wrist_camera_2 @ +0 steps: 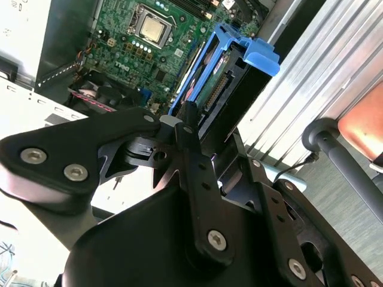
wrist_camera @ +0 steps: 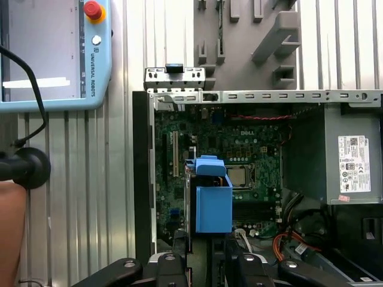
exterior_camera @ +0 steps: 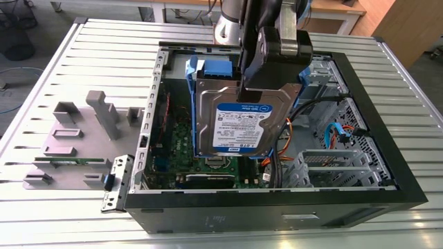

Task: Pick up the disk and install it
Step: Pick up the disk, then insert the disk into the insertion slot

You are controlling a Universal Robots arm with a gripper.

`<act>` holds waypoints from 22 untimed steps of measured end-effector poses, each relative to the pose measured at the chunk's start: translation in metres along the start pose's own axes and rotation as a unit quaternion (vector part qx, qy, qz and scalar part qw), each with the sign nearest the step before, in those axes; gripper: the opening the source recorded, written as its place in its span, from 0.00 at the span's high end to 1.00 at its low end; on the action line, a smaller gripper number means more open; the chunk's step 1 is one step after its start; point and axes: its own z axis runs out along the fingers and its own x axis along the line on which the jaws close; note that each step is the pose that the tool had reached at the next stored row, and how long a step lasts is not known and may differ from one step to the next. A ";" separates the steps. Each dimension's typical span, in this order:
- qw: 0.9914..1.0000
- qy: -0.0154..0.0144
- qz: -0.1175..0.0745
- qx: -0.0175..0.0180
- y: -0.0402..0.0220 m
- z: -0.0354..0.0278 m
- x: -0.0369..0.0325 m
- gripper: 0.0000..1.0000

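Hand (exterior_camera: 252,93) clamped on the disk (exterior_camera: 235,129) at its top end; we note it hanging upright over the open computer case (exterior_camera: 277,212), above the motherboard (exterior_camera: 215,162), held high, we judge, to clear its walls.

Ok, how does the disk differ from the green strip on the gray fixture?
The disk is broad, silver-black with blue rails; the green strip is thin and narrow. The disk hangs gripped in the hand over the open case; the strip rests on the gray fixture outside it. Neither is installed yet.
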 end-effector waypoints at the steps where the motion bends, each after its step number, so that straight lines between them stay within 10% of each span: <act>1: 1.000 0.000 0.000 0.000 -0.0001 0.0000 0.0000 0.65; 13: 1.000 0.000 0.000 0.000 -0.0019 0.0000 0.0006 0.65; 22: 1.000 0.000 0.000 0.000 -0.0152 -0.0003 0.0000 0.65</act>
